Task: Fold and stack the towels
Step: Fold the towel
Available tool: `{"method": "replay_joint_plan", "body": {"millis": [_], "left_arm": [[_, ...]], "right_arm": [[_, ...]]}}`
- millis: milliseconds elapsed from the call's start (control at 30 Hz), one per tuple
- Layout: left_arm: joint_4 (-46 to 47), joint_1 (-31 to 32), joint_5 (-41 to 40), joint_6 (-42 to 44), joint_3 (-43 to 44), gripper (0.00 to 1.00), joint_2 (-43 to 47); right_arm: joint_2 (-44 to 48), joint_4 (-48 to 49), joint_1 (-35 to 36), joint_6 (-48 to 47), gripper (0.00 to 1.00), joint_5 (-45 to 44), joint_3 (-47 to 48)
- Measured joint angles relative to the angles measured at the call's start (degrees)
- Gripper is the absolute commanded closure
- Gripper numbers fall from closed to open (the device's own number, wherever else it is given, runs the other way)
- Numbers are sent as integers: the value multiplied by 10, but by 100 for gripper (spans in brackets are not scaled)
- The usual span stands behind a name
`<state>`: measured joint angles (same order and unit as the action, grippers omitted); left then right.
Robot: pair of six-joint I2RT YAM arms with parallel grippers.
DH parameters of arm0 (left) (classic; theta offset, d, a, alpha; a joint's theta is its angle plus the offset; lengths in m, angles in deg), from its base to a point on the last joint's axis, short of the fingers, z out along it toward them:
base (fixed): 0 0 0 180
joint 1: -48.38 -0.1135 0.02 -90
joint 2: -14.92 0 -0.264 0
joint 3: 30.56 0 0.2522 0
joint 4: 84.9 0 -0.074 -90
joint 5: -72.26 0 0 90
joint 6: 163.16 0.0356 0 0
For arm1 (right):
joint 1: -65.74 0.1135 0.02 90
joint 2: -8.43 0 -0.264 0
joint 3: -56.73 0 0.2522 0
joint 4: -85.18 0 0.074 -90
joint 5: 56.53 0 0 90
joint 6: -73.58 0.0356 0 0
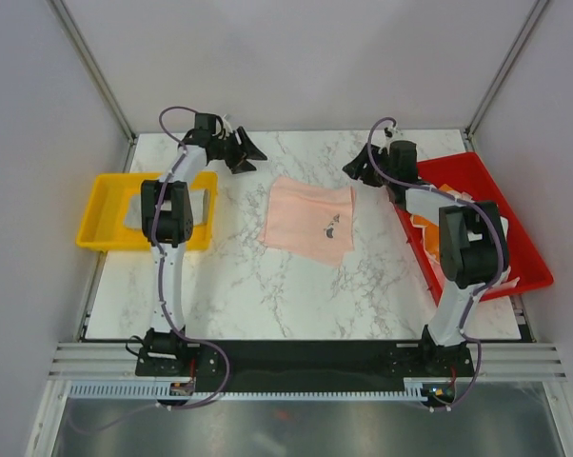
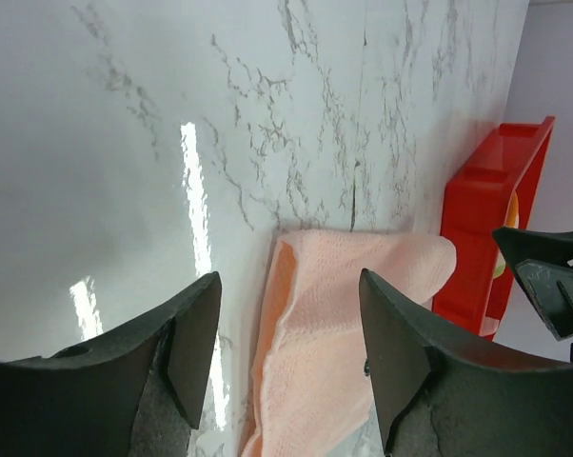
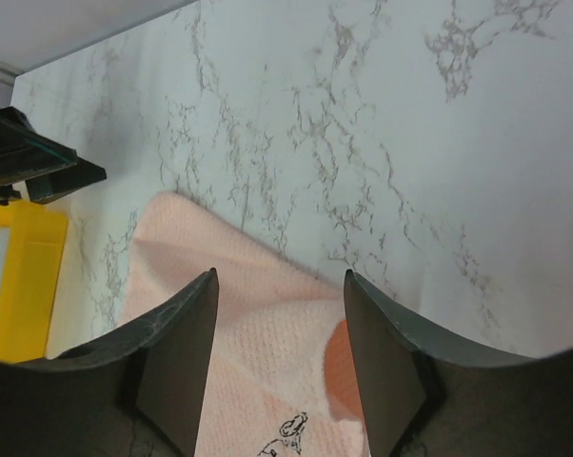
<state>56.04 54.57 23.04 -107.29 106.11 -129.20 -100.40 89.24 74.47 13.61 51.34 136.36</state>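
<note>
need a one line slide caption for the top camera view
Pink towel spread on the marble table, yellow tray at left, red tray at right.

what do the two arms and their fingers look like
They match. The left arm and right arm have slim white links between chunky black joint housings. A thin purplish-grey cable loops along each. The fingers are matte black, broad and wedge-shaped, with flat inner faces and blunt tips. No markings show on them.
</note>
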Motion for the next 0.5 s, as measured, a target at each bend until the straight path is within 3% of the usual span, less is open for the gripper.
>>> {"method": "replay_joint_plan", "body": {"millis": [133, 233, 367, 500], "left_arm": [[6, -14, -17, 7, -72, 38, 56], [5, -3, -46, 21, -174, 43, 134], [8, 43, -106, 43, -308, 51, 244], [7, 97, -164, 50, -408, 52, 319]], "right_arm": [[29, -66, 0, -13, 41, -34, 16], [59, -134, 2, -13, 58, -57, 12], [122, -203, 21, -8, 73, -70, -33], [187, -239, 61, 3, 76, -68, -99]]}}
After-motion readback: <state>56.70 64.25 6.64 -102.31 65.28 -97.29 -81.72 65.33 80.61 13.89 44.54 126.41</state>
